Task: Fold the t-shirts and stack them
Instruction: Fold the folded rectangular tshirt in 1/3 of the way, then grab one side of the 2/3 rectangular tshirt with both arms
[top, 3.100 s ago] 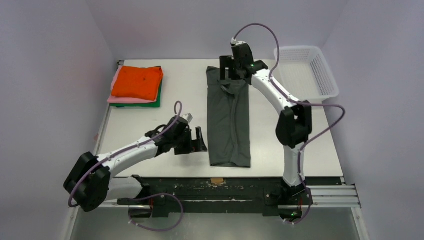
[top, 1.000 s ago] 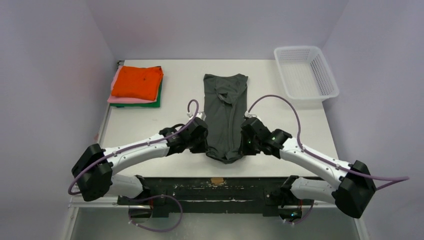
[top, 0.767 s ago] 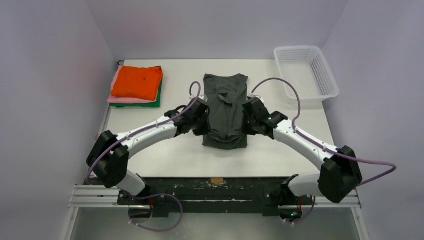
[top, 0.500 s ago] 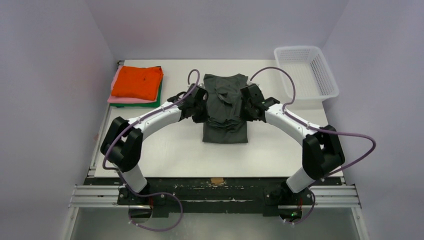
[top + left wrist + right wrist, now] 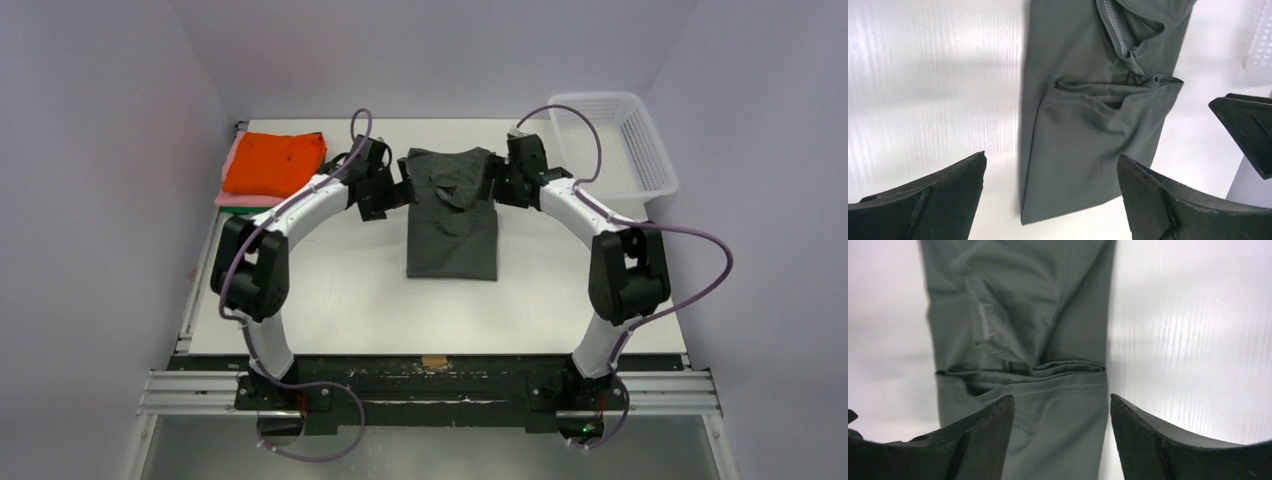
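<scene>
The dark grey t-shirt (image 5: pixel 452 225) lies flat at the table's middle back, its near third folded up over the middle. It also shows in the left wrist view (image 5: pixel 1093 130) and the right wrist view (image 5: pixel 1038 355). My left gripper (image 5: pixel 392 192) is open and empty at the shirt's left edge near the collar end. My right gripper (image 5: pixel 500 185) is open and empty at its right edge. A folded stack lies at the back left: the orange t-shirt (image 5: pixel 275 163) on top, the pink one (image 5: pixel 232 200) and the green one (image 5: pixel 314 203) under it.
A white mesh basket (image 5: pixel 612 145) stands at the back right corner, just right of my right arm. The table's (image 5: pixel 380 310) near edge meets a black rail where both arm bases sit.
Both grippers carried the shirt's near hem up and away over the middle, then let go and opened. The shirt is about two thirds of its former length.
</scene>
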Tool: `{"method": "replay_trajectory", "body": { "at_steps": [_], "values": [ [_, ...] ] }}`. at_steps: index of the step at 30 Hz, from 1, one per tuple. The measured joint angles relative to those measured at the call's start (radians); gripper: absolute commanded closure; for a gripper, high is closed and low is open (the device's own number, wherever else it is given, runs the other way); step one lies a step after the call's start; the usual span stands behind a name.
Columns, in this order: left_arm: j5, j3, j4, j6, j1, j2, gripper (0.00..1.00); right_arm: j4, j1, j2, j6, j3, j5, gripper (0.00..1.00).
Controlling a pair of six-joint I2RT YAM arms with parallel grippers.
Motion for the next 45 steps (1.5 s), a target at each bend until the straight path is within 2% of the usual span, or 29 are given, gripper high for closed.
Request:
{"method": "replay_trajectory", "body": {
  "at_steps": [5, 9, 12, 16, 20, 28, 31, 34, 37, 39, 45],
  "values": [
    [-0.007, -0.240, 0.039, 0.007, -0.025, -0.283, 0.00, 0.080, 0.045, -0.224, -0.039, -0.211, -0.055, 0.27],
    [-0.007, -0.431, 0.065, 0.005, -0.066, -0.479, 0.00, 0.084, 0.180, -0.298, -0.069, -0.284, -0.076, 0.28],
    [-0.008, -0.530, 0.090, -0.005, -0.095, -0.512, 0.00, 0.093, 0.250, -0.285, -0.045, -0.306, -0.065, 0.28],
    [-0.009, -0.574, 0.101, -0.025, -0.135, -0.447, 0.01, 0.086, 0.240, -0.319, 0.051, -0.405, 0.005, 0.28],
    [0.005, -0.574, 0.144, -0.046, -0.158, -0.338, 0.13, 0.073, 0.225, -0.401, 0.145, -0.541, 0.048, 0.30],
    [-0.003, -0.507, 0.166, -0.060, -0.169, -0.203, 0.60, 0.076, 0.217, -0.428, 0.229, -0.658, 0.056, 0.46],
    [0.001, -0.488, 0.180, -0.063, -0.178, -0.170, 0.81, 0.104, 0.213, -0.414, 0.238, -0.660, 0.053, 0.54],
    [0.006, -0.476, 0.192, -0.071, -0.196, -0.143, 1.00, 0.127, 0.212, -0.384, 0.241, -0.660, 0.043, 0.67],
    [0.006, -0.471, 0.197, -0.074, -0.210, -0.134, 1.00, 0.154, 0.212, -0.365, 0.240, -0.660, 0.029, 0.90],
    [0.003, -0.471, 0.195, -0.076, -0.214, -0.133, 1.00, 0.160, 0.212, -0.360, 0.237, -0.662, 0.027, 1.00],
    [0.003, -0.496, 0.203, -0.075, -0.220, -0.157, 1.00, 0.129, 0.212, -0.399, 0.216, -0.679, 0.030, 1.00]
  ]
}}
